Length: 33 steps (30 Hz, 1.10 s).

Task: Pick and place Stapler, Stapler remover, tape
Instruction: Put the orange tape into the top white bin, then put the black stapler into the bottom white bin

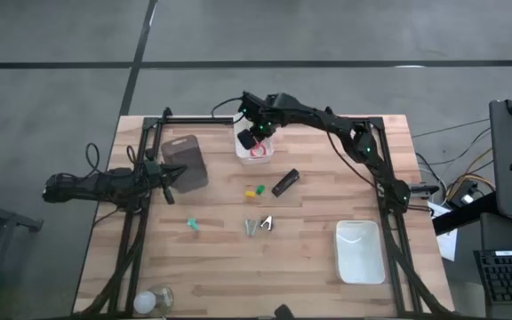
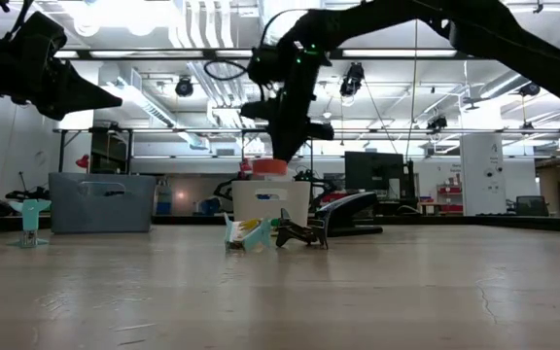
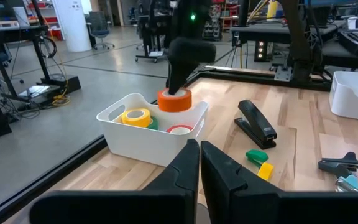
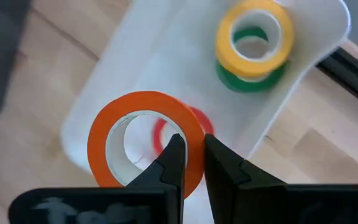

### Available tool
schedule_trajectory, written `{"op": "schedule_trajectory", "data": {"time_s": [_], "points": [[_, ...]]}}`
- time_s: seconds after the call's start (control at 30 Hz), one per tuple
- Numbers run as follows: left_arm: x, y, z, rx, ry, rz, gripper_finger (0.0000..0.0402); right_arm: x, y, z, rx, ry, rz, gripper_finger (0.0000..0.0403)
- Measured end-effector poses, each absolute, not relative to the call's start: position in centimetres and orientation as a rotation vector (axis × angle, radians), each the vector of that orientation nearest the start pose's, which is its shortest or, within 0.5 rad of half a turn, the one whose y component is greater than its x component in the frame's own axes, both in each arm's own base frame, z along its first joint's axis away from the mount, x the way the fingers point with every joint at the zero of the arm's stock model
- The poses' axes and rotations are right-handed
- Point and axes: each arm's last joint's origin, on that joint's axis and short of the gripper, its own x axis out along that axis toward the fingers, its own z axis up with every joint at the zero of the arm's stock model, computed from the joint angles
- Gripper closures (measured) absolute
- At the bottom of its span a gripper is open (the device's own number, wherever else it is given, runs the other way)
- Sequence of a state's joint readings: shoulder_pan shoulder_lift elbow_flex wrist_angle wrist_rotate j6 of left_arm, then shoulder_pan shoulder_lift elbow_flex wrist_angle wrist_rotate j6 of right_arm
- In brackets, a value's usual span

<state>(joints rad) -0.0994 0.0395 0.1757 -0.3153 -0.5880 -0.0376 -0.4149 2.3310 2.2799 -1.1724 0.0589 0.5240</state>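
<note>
Right gripper [image 4: 191,163] pinches the wall of an orange tape roll [image 4: 145,140] just above a white bin [image 1: 254,146] near the far edge of the bench [image 1: 327,276], about mid-width. Fingers clamp one side of the ring, one inside the core, one outside. The roll hangs above the bin's rim, not yet let go.

Left gripper [image 3: 199,163] waits near the bench's left edge, beside a grey box [image 1: 185,163], fingers pressed together on nothing.

To do this step well, in my view: lower the roll straight down til it clears the rim, keep it off the bin wall, then release. A ring held by one side can swing or land on edge and roll, so a low drop is safer. Space looks tight: a yellow roll [image 4: 254,38] is stacked on a green roll [image 4: 248,79] at one end of the bin, and a red roll [image 4: 194,124] lies flat on the bin floor under the held one.

The black stapler [image 1: 284,182] lies on bare wood nr the bench's centre, w/ a small green-and-yellow piece [image 1: 254,190] just beside it. A metal claw-like staple remover [image 1: 265,223] sits closer to the near edge.

Materials: bin is smooth, thin-walled plastic w/ rounded corners; tape rolls are glossy rings w/ pale cores; bench top is pale planked wood.
</note>
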Motion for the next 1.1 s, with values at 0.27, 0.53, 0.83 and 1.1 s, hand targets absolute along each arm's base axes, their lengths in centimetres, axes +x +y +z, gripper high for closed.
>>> {"op": "schedule_trajectory", "data": {"time_s": [0.27,0.53,0.83,1.1], "points": [[8.2,0.8,19.0,0.024,0.161,0.490,0.0382,43.6,-19.1,21.7,0.665,1.207,-0.727,0.0369],[8.2,0.8,19.0,0.024,0.161,0.490,0.0380,43.8,-19.2,20.6,0.652,1.199,-0.717,0.0369],[8.2,0.8,19.0,0.024,0.161,0.490,0.0382,43.7,-19.2,19.7,0.668,1.198,-0.728,0.0351],[8.2,0.8,19.0,0.024,0.161,0.490,0.0383,43.8,-19.2,20.9,0.645,1.198,-0.710,0.0264]]}}
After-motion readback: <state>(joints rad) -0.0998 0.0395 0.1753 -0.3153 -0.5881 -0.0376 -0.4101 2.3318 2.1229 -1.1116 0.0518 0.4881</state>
